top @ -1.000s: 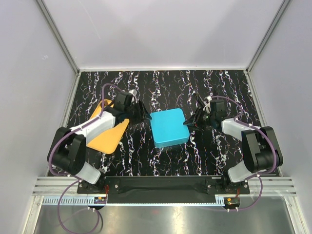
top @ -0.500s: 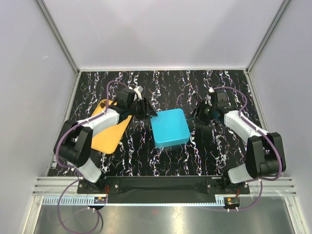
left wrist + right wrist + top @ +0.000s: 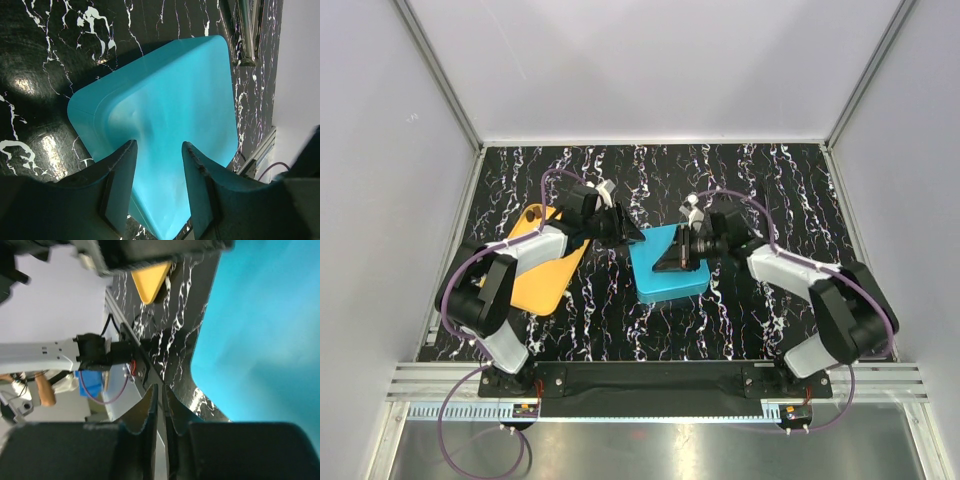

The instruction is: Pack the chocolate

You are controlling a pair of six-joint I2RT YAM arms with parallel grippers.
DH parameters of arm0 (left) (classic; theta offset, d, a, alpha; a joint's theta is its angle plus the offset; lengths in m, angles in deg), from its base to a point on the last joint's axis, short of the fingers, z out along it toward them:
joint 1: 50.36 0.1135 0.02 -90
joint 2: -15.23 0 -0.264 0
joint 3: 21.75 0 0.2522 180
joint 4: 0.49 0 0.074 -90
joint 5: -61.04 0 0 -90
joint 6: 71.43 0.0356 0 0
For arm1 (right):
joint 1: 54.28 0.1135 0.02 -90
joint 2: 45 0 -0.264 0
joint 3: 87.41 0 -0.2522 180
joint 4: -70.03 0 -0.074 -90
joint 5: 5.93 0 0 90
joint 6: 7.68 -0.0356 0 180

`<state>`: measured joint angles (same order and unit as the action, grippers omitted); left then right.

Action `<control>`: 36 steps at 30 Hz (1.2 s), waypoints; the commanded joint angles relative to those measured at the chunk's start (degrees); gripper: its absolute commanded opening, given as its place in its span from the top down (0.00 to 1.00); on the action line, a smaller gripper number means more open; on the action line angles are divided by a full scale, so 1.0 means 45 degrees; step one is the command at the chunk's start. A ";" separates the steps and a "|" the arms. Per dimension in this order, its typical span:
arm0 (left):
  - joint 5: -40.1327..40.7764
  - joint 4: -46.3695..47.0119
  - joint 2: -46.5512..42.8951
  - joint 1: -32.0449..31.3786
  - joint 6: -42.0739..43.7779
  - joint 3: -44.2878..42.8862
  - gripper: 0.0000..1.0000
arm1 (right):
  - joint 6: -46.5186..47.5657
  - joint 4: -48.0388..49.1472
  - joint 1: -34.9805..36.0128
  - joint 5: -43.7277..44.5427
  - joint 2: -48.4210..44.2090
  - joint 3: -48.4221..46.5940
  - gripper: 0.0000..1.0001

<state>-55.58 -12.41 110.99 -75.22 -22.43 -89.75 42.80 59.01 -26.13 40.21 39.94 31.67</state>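
So, the chocolate: I can't spot a single piece in any of the views, so I honestly can't tell where it is. What sits in the middle is a teal box (image 3: 665,285) with rounded corners, lying flat on the black, white-veined tabletop (image 3: 740,180). All the cameras show of it is its smooth teal top and part of its sides.

The left end effector (image 3: 628,232) is at the box's far-left corner. In the left wrist view its two dark fingers (image 3: 120,185) stand clearly apart, so it's open, with the teal box (image 3: 170,100) filling the gap behind them. I can't see anything pinched between them, and I can't say whether the tips touch the box.

The right end effector (image 3: 665,260) reaches in from the other side and sits over the top of the box, roughly mid-way across. In the right wrist view its fingers (image 3: 145,415) are pressed nearly together with just a thin slit between them, so it's closed with nothing in it. The teal box (image 3: 260,315) takes up the right part of that view and the picture is rather blurred there.

Off to the left of the box, apart from it, an orange tray (image 3: 535,285) lies on the tabletop, partly under the left arm. One corner of it shows up in the right wrist view too (image 3: 150,282).
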 commanded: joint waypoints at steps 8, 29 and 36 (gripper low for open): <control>0.0718 -0.0371 0.0242 -0.0041 0.0399 0.0374 0.52 | -0.2075 0.6421 0.0016 -0.1876 0.3721 0.2510 0.91; 0.2885 -0.5683 -0.7489 -0.0061 0.2370 -0.3183 0.01 | 0.3413 -0.8089 0.0016 0.9233 -0.5436 -0.4599 0.00; 0.3337 -0.5548 -1.0010 -0.0061 0.3191 -0.1153 0.01 | 0.2770 -0.8520 -0.0003 1.3218 -0.7682 -0.3527 0.00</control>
<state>-42.55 -35.62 66.60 -75.31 -11.15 -99.52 55.89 24.26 -26.31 86.99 7.55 13.57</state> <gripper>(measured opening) 0.987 0.994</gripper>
